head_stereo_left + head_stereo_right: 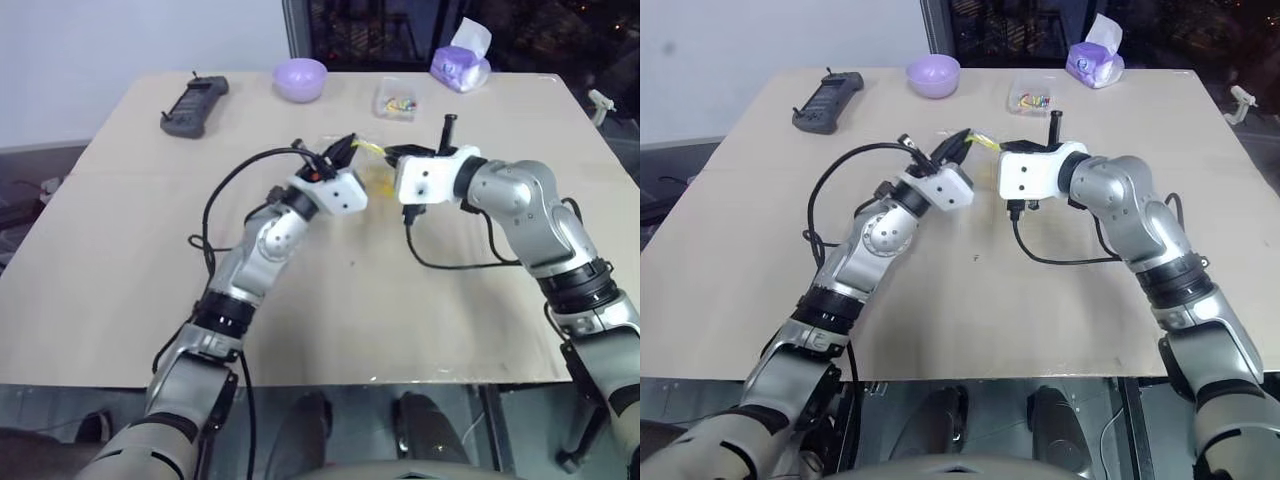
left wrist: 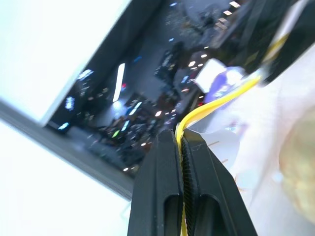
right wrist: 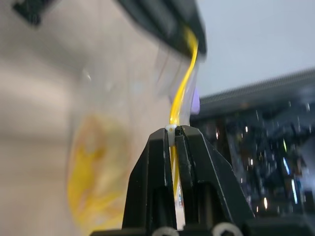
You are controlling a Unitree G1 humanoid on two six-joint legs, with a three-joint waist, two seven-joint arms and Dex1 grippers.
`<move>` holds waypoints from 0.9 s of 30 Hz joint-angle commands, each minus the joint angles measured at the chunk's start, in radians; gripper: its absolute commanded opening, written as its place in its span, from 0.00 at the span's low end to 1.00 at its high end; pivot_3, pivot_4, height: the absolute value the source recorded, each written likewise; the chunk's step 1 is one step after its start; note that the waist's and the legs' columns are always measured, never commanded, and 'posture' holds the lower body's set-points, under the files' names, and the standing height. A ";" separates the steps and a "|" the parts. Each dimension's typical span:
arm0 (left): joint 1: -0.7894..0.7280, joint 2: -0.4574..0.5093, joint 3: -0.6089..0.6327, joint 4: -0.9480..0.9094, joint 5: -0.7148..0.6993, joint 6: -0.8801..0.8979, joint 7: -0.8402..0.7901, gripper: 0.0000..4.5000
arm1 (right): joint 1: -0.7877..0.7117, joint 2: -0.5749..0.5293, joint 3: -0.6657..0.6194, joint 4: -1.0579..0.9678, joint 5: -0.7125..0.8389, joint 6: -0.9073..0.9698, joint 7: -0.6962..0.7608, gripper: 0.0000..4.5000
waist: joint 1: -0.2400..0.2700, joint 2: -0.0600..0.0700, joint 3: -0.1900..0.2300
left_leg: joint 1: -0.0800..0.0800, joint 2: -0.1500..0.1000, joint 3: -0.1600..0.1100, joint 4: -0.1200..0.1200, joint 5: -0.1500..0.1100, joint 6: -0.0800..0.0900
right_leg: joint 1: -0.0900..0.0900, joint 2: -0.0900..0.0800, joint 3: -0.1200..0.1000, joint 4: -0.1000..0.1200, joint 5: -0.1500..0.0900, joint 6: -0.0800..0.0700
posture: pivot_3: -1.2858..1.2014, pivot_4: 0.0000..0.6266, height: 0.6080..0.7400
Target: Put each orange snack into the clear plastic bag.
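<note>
- While both arms are meeting over mid-table (image 1: 120,290), the left gripper (image 2: 183,147) is pinching tight on the yellow seal strip (image 2: 216,102) of the clear plastic bag (image 3: 123,78), nothing else in the jaws.
- Right gripper (image 3: 173,130) is doing the same from the opposite side: fingers clamped together on the strip, film bunching between them.
- Bag is hanging between the two grippers, above the table as far as I can judge; in the head views it's showing as a yellow line plus faint film near (image 1: 372,150).
- Orange snack (image 3: 96,167) is sitting inside the bag, below the strip, showing blurred through the film; the left wrist view is catching its edge too (image 2: 300,167).
- Judging the step: bun is already in, so this is looking like seal-handling or closing out, not loading.
- No other orange snack is showing on the table; purple bowl (image 1: 300,78), small clear box (image 1: 396,98), tissue pack (image 1: 461,62) and black handset (image 1: 195,104) are sitting far side, well apart from the bag.
- Next move is probably calling for lowering the bag gently before letting go, keeping both pinches even so the bun isn't tipping out.
</note>
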 commanded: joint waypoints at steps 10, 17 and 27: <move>-0.043 0.025 0.079 0.015 -0.015 0.019 0.079 0.00 | 0.043 -0.143 -0.075 0.021 -0.012 0.115 0.000 0.02 | 0.003 0.000 0.000 | 0.000 0.000 0.000 0.000 0.000 0.000 | 0.000 0.000 0.000 0.000 0.000 0.000 | 0.52 0.24 1.00; -0.083 -0.022 0.046 0.129 -0.103 0.026 -0.038 0.00 | 0.013 -0.138 -0.072 0.063 -0.001 0.136 -0.035 0.02 | 0.001 0.000 0.000 | 0.000 0.000 0.000 0.000 0.000 0.000 | 0.000 0.000 0.000 0.000 0.000 0.000 | 0.52 0.24 1.00; -0.293 -0.028 0.111 0.345 -0.195 -0.077 0.002 0.00 | -0.144 -0.051 -0.128 0.224 0.059 0.095 -0.205 0.02 | -0.001 0.000 0.000 | -0.002 0.000 0.001 -0.002 0.002 -0.004 | -0.002 0.000 0.001 -0.003 0.000 0.000 | 0.52 0.24 1.00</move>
